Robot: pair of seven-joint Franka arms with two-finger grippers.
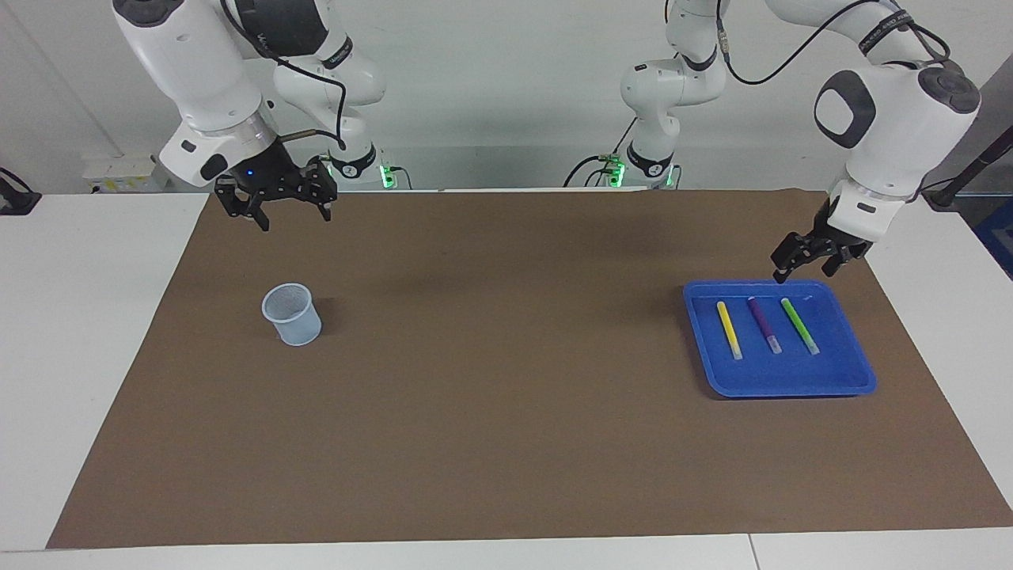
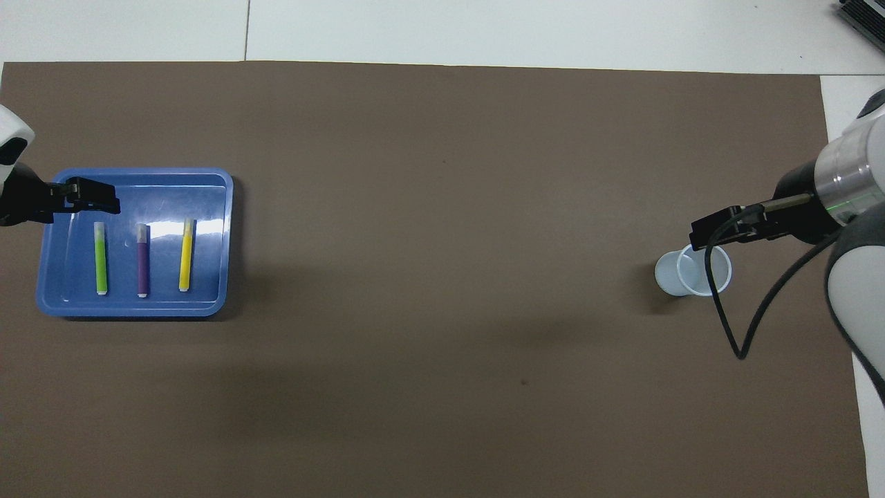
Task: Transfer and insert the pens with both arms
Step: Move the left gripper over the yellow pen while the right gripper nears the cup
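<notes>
The left end effector (image 1: 809, 259), fingers spread and empty, hangs over the blue tray's (image 1: 859, 366) robot-side rim, with the green pen (image 1: 799, 325) closest beneath it, its long axis pointing away from the robots.

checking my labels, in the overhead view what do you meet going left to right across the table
green pen → purple pen → yellow pen, all lying in the blue tray → bare brown mat → pale cup
</notes>
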